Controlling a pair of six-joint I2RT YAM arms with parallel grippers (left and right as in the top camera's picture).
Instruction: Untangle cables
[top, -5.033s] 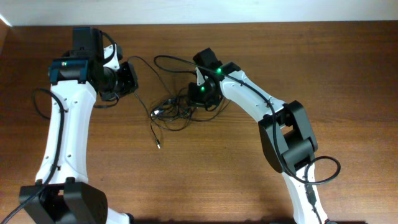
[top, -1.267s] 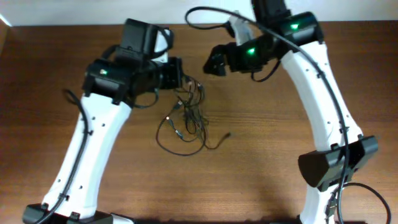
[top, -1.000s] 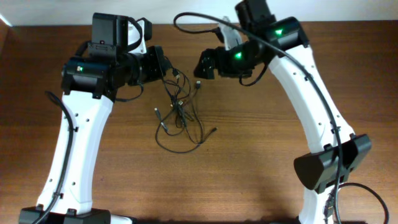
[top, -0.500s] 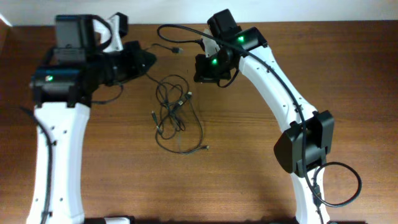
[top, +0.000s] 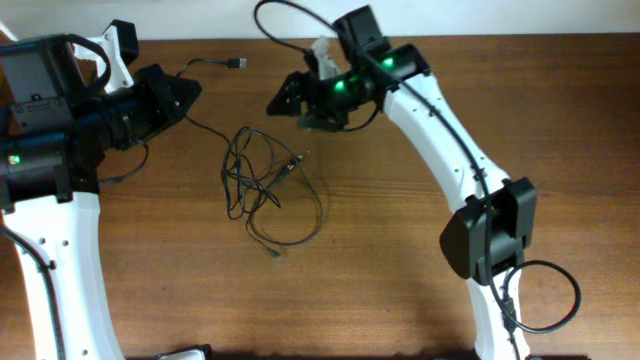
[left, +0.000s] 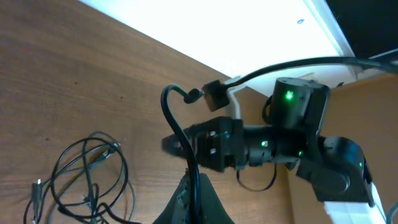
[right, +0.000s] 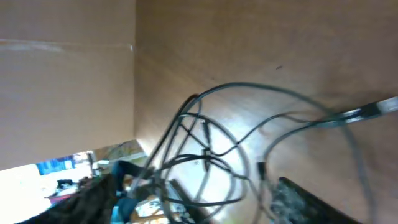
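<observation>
Left claw (top: 192, 88) is clamped shut on one cable (left: 176, 132) (plug just past its tips); right claw (top: 284, 98) gapes, empty; one tangled clump (top: 262, 185) lies on the worktop (top: 400, 250) below both.

A brown wooden bench (top: 400, 250) with fine grain spreads beneath the left claw (top: 190, 88) and the right claw (top: 283, 98), reaching out on every side of them. Beyond both claws, along the bench's far edge, runs a white strip (top: 500, 18). In the left wrist view the white strip lies ahead of the claw, with a black patch (left: 373, 25) off to the upper right. Ahead and to the left of the right claw stands a flat tan panel (right: 62, 93). Below the panel is a small blue-and-white patch (right: 62, 169), too blurred to name.
</observation>
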